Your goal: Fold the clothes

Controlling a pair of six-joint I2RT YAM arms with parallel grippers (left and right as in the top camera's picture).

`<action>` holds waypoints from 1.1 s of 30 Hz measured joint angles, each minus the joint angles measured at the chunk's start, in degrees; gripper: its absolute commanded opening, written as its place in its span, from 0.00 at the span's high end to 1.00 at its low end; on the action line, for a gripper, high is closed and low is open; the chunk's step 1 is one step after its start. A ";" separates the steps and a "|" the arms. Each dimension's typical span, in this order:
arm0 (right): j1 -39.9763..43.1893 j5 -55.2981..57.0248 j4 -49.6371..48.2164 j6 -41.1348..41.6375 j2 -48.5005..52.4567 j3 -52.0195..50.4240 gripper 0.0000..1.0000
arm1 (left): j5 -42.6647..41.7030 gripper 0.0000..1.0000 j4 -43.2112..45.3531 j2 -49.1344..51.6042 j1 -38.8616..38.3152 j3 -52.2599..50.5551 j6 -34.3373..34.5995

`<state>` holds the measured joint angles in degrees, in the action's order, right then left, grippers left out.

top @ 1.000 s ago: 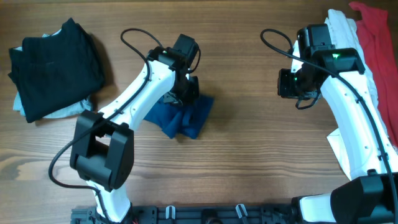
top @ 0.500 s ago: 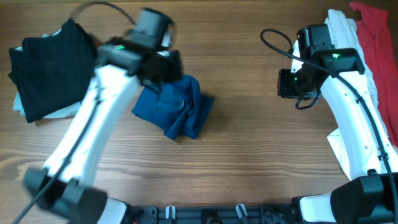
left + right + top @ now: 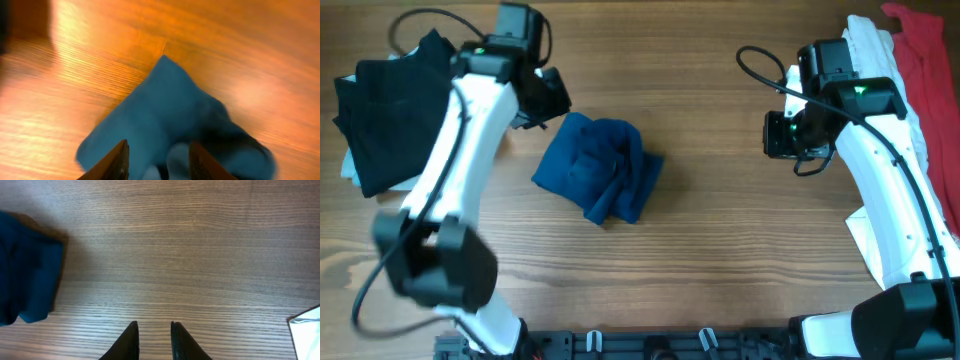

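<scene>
My left gripper (image 3: 551, 99), jaws partly apart and empty, hovers near the crumpled royal-blue cloth shirt (image 3: 600, 168), which lies mid-table at my five o'clock. My right gripper (image 3: 772, 135), narrowly parted and empty, sits well apart at the shirt's three o'clock, so left is nearer.

Crumpled royal-blue cloth shirt (image 3: 600, 178): plain. Folded black cloth garment (image 3: 405, 110) over pale-blue cloth (image 3: 350, 172). White cloth garment (image 3: 870, 45) beside red cloth garment (image 3: 925, 60). Counter (image 3: 720, 250): brown, streaked wood grain. Robot arms (image 3: 470, 120): white, black joints.
</scene>
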<state>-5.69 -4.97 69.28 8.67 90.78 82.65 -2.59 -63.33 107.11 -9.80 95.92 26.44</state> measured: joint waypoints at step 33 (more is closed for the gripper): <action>0.00 -0.15 0.31 0.00 0.00 0.00 0.79 | -24.65 0.74 -5.84 -3.13 -6.14 -0.70 -7.85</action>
<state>-5.69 -5.13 69.58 8.67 90.78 82.65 -27.24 -69.17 103.98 -15.94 95.22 18.59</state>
